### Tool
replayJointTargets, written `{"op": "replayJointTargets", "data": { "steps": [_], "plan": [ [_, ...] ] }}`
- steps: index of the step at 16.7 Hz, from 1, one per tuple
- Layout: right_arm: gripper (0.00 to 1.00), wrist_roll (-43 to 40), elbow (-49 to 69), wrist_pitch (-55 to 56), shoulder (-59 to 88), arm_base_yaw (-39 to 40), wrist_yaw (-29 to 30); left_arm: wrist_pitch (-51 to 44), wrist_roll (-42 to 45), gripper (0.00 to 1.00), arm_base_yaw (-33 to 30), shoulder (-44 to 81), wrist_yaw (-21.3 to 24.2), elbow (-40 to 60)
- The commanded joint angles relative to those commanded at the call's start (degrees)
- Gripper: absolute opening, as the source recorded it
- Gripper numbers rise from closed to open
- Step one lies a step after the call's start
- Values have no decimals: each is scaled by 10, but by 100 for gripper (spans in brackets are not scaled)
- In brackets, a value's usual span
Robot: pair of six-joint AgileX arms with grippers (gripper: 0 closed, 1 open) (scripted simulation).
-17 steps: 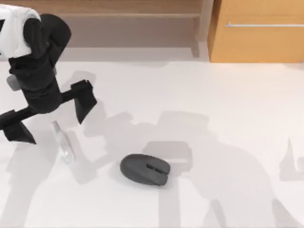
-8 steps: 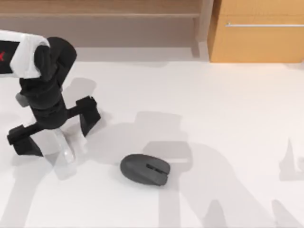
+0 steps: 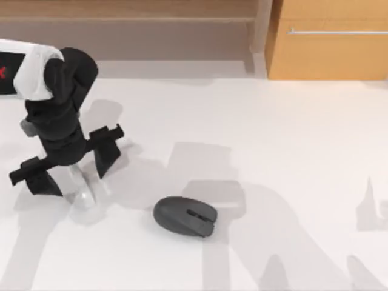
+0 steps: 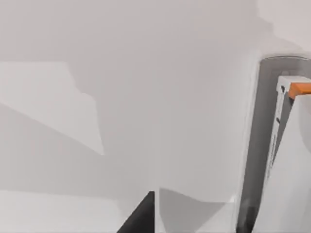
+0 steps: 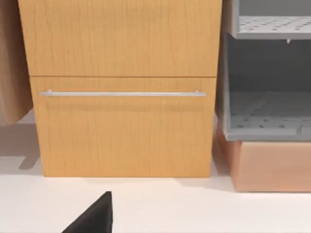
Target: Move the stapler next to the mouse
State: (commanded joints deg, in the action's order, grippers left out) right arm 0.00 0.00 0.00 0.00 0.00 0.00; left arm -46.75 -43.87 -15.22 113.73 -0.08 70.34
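The white stapler (image 3: 82,191) lies on the table's left side, its far end hidden under my left arm. My left gripper (image 3: 71,165) hangs open over it, one black finger (image 3: 37,177) to its left and the other to its right. In the left wrist view the stapler (image 4: 286,160) runs along one edge, showing an orange insert. The dark grey mouse (image 3: 185,216) sits to the stapler's right, nearer the front edge and apart from it. My right gripper (image 5: 90,217) is parked facing a wooden cabinet.
A wooden drawer cabinet (image 3: 327,39) with a metal handle stands at the back right, and a low shelf unit (image 3: 139,24) runs along the back. A grey perforated rack (image 5: 267,82) stands beside the cabinet. Bare table (image 3: 303,151) stretches right of the mouse.
My left gripper has swung rightward and forward from the back left until it straddles the stapler. The stapler and mouse have not moved.
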Motion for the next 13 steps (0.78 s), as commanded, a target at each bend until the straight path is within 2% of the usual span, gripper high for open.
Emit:
{"op": "replayJointTargets", "data": {
  "steps": [7, 13],
  "plan": [
    [100, 0, 0, 0, 0, 0, 0, 0, 0, 2, 0, 0, 0, 0],
    [100, 0, 0, 0, 0, 0, 0, 0, 0, 0, 0, 0, 0, 0]
  ]
}}
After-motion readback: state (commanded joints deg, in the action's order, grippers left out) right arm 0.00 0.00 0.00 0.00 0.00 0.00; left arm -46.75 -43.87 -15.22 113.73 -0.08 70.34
